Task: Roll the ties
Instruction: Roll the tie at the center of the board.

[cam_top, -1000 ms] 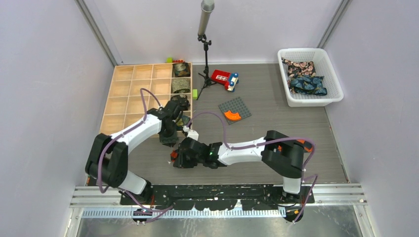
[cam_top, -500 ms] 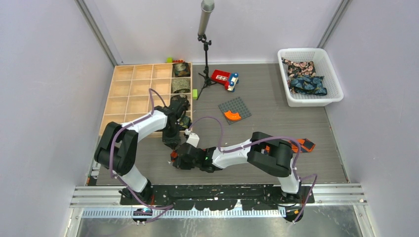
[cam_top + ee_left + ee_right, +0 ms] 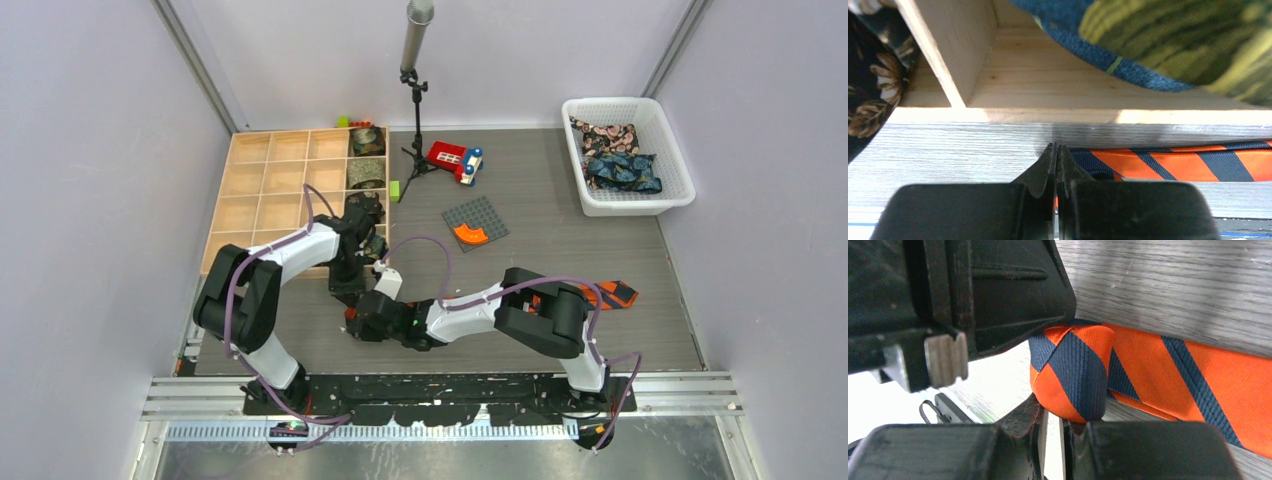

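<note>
The orange-and-navy striped tie (image 3: 610, 293) lies along the table and runs left under my right arm. Its left end is curled into a small roll (image 3: 1073, 370). My left gripper (image 3: 1057, 147) is shut, its tips together at the far edge of that roll, with the tie (image 3: 1173, 160) stretching right from them. I cannot tell whether fabric is pinched. My right gripper (image 3: 1050, 415) sits just in front of the roll, with a narrow empty gap between its jaws. In the top view the left gripper (image 3: 350, 290) and right gripper (image 3: 352, 322) almost touch.
The wooden divided tray (image 3: 255, 190) stands just behind the grippers, with rolled ties (image 3: 367, 172) in its right compartments. Its wall (image 3: 948, 60) looms close. A white basket (image 3: 680, 160) holds more ties. A red toy car (image 3: 455, 158), a grey studded plate (image 3: 470, 215) and a microphone stand (image 3: 415, 100) sit behind.
The left gripper's jaws closed and its elbow swung in toward the tray. The right gripper slid slightly left and narrowed its gap, and its elbow moved left, uncovering the tie's right end.
</note>
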Controlling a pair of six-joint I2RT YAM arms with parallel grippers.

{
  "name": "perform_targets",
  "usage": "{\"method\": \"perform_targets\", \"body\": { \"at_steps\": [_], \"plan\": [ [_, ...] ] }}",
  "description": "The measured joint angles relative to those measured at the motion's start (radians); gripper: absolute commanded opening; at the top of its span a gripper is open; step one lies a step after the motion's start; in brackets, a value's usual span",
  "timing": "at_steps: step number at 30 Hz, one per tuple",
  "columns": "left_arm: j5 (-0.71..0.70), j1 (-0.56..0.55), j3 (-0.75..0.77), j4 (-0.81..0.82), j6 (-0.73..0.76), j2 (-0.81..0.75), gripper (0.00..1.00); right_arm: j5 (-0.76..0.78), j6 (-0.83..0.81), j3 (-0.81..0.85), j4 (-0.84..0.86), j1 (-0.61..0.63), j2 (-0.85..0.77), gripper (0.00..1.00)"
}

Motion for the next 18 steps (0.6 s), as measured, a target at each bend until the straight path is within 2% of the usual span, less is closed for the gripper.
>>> {"method": "perform_targets", "body": {
  "at_steps": [13, 18],
  "plan": [
    [0.033, 0.002, 0.000, -0.037, -0.003, -0.008, 0.00, 0.003, -0.032, 0.013, -0.008, 0.003, 0.005, 0.18],
    [0.021, 0.002, 0.000, -0.047, -0.005, -0.013, 0.09, 0.002, -0.082, 0.013, -0.014, 0.006, -0.001, 0.22]
  ]
}}
